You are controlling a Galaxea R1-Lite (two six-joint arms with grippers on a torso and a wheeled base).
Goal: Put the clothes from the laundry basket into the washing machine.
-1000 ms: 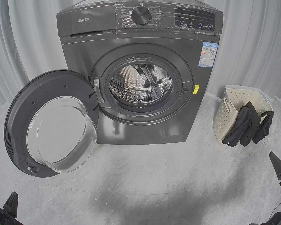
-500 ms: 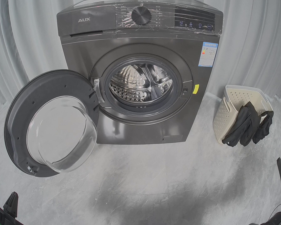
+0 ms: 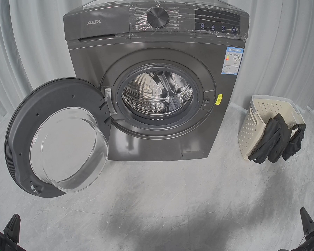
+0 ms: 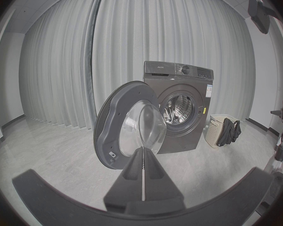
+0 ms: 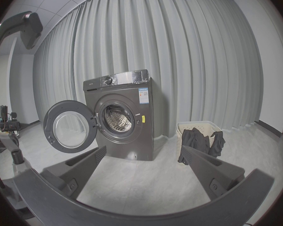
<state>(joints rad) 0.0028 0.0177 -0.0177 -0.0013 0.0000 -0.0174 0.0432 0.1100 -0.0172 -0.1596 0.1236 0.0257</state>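
The right pincer (image 5: 143,150) was spread wide and held nothing, low at the robot's right side with the floor (image 3: 181,199) beneath it. The left pincer (image 4: 143,160) was pressed together, also empty, low at the robot's left.

Ahead of the right pincer and well apart from it, the clothes (image 3: 274,140), dark garments, hung over the front rim of the cream laundry basket (image 3: 247,129), their ends reaching down to the floor. The basket stood just to the right of the washing machine (image 3: 94,60), in front of a pale curtain (image 3: 286,35). The machine's door (image 3: 55,136) was swung fully open to the left and the drum (image 3: 157,91) looked empty, so no garment was in yet.

The likely trouble lay in the grasp. The basket looked light, so a pull on the draped cloth could drag or tip it. A pinch on one fold might lift only part of the bundle, and a trailing end could catch on the basket rim or slip to the floor short of the drum.

As for writing, pale brand lettering (image 3: 94,22) sat on the upper left panel, small print ringed the dial (image 3: 157,17) under plastic film, a blue-and-white label (image 3: 232,60) was stuck at the upper right of the front, and a small yellow sticker (image 3: 218,99) lay beside the opening. The fine print was too small to make out.
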